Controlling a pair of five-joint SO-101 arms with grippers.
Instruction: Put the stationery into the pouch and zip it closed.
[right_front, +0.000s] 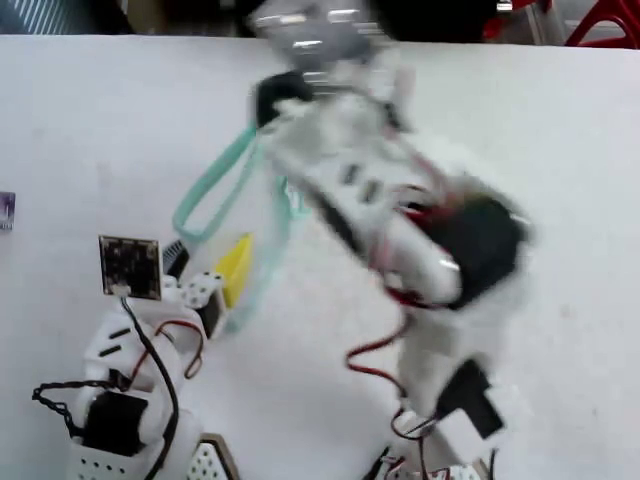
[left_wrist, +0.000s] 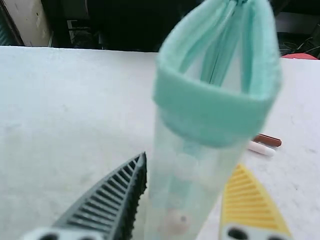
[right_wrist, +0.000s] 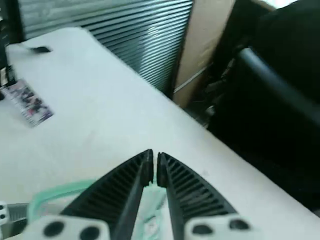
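The pouch (right_front: 262, 250) is clear plastic with teal trim and stands tilted off the table. In the left wrist view the pouch (left_wrist: 215, 107) sits between a black and a yellow finger, its teal mouth gaping; my left gripper (left_wrist: 190, 165) is shut on its body. From above, the left gripper (right_front: 215, 270) is at the pouch's near end. My right gripper (right_front: 272, 98) is at the far end, blurred. In its own view the right gripper (right_wrist: 155, 162) is shut, with nothing between its fingers. A white and a brown pen (left_wrist: 262, 145) lie on the table beyond the pouch.
A small purple card (right_front: 5, 210) lies near the table's left edge, also seen as the card (right_wrist: 31, 105) in the right wrist view. A dark chair (right_wrist: 270, 95) stands past the table's far edge. A red chair (right_front: 600, 25) is at the back right.
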